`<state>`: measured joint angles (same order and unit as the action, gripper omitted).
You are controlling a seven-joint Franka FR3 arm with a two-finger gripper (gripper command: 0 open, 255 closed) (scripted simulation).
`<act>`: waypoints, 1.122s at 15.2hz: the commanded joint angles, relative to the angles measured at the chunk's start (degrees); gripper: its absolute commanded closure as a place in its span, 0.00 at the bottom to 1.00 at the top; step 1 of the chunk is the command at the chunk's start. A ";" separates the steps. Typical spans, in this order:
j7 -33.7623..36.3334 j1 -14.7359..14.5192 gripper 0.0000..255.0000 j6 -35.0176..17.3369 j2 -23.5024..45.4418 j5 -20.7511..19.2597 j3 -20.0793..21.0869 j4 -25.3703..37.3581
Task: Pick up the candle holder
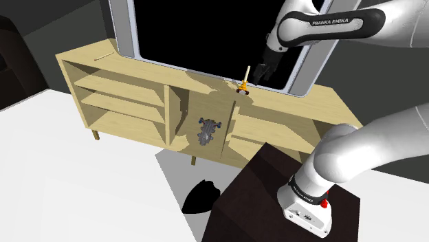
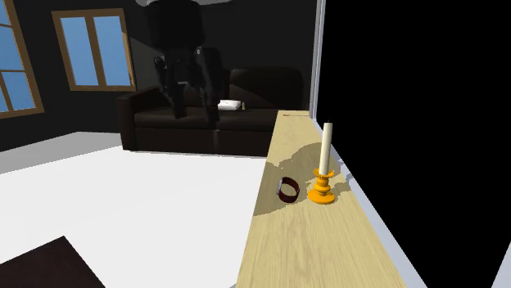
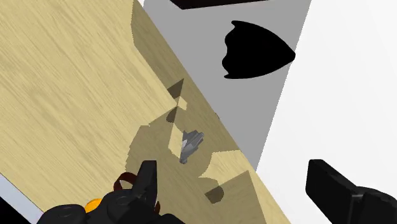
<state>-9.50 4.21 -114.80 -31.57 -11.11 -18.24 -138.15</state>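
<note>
From high beside the dark box stand, at five o'clock, we look down on the pale wooden sideboard. Our second camera skims close along its top towards twelve, sharing the orange candle holder. Our wrist camera peers straight down onto that top.

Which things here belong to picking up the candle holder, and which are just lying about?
Job in hand:
orange candle holder with its pale candle
gripper, open
sideboard it stands on

Lying about:
dark ring beside the holder
grey object in the sideboard
sofa
black shape on the floor
</note>
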 commanded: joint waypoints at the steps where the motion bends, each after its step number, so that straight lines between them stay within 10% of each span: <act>1: -2.47 -0.10 0.00 -4.54 2.95 0.40 -2.58 0.94; 9: -14.57 -3.37 0.00 -19.47 16.69 9.08 -12.78 7.52; 17: -32.90 -6.06 0.00 -26.16 32.18 30.14 -20.18 18.24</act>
<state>-40.49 -1.85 -140.41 -0.92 16.65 -38.05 -120.81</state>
